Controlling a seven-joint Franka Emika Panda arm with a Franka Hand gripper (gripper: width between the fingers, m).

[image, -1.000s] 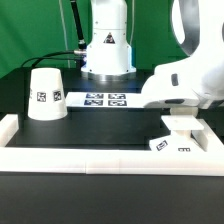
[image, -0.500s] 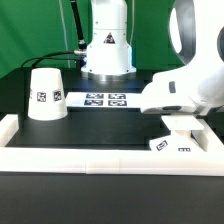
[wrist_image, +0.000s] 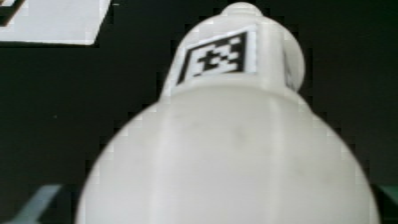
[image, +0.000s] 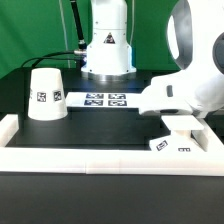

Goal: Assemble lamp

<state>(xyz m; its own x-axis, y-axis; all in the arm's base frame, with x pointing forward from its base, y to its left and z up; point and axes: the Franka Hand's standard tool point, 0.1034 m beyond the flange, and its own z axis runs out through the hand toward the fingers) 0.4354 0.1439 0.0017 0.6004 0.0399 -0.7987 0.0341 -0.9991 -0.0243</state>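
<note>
The white bulb [wrist_image: 222, 140] fills the wrist view, its tagged narrow end pointing away from the camera. My fingertips show at its lower left and right there. In the exterior view my gripper [image: 180, 124] hangs at the right, just behind the flat square base [image: 176, 146], which lies by the front wall with tags showing. The gripper is closing around the bulb, which the hand mostly hides in that view. The truncated-cone shade [image: 45, 93] stands upright at the exterior view's left, far from the gripper.
The marker board [image: 105, 99] lies at mid-table in front of the arm's pedestal [image: 107, 50]. A white raised wall [image: 90, 157] runs along the front, with short side walls [image: 7, 128]. A flat white corner [wrist_image: 50, 20] shows beside the bulb in the wrist view.
The arm's upper part has shifted slightly; the hand has come down around the bulb, behind the base. The shade and base have not moved.
</note>
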